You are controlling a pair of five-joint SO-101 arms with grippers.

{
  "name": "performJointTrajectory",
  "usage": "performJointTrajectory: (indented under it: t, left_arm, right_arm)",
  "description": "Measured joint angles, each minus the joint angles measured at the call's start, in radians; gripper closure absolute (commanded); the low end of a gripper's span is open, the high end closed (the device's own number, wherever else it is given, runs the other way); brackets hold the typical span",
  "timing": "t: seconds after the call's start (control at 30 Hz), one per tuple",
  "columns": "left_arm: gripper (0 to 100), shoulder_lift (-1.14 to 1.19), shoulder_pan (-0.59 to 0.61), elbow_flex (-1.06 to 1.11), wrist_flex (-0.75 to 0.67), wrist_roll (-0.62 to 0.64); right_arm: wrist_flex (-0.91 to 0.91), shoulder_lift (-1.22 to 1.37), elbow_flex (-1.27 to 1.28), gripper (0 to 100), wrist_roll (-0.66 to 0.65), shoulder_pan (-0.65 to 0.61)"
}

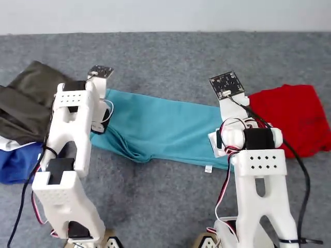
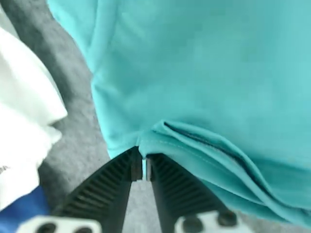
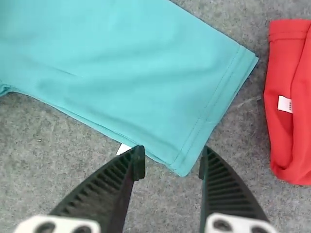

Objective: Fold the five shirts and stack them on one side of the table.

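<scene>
Shirts lie across the grey table (image 1: 170, 57) from end to end. At the far left sits a loose heap: an olive shirt (image 1: 28, 95) on top, a white shirt (image 1: 6, 143) peeking out under it, and a blue shirt (image 1: 15, 164) at the near edge. Near that heap, my left gripper (image 2: 142, 167) has its jaws pressed together on the edge of the teal shirt (image 1: 160, 124), with a thin sliver of cloth caught between the tips. The teal shirt runs as a long band across the middle of the table, with a bunched fold on its near side by my left arm. At its right end my right gripper (image 3: 170, 166) hangs with jaws apart, one tip on either side of the shirt's corner. A small white tag (image 3: 123, 149) pokes out from under the cloth there. Furthest right, a red shirt (image 1: 295, 116) lies folded, near the teal one but apart from it.
</scene>
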State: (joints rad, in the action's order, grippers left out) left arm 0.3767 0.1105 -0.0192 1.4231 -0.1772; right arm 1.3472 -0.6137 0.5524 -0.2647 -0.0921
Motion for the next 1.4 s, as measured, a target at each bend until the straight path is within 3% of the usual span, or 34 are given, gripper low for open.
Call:
performJointTrajectory:
  t: [0.27, 0.57, 1.07, 1.4]
  left_arm:
    - [99, 0.000, -0.006, 0.000, -0.097, 0.043]
    - [99, 0.000, -0.006, 0.000, -0.121, 0.043]
    - [98, 0.072, -0.006, 0.000, -0.213, 0.048]
    - [85, 0.109, -0.006, -0.186, -0.051, 0.048]
  right_arm:
    - [0.000, 0.000, 0.000, 80.5, 0.000, -0.008]
    - [0.000, 0.000, 0.000, 80.5, -0.002, -0.158]
    - [0.000, 0.000, 0.000, 80.5, -0.005, -0.172]
    - [0.000, 0.000, 0.015, 80.5, -0.034, -0.173]
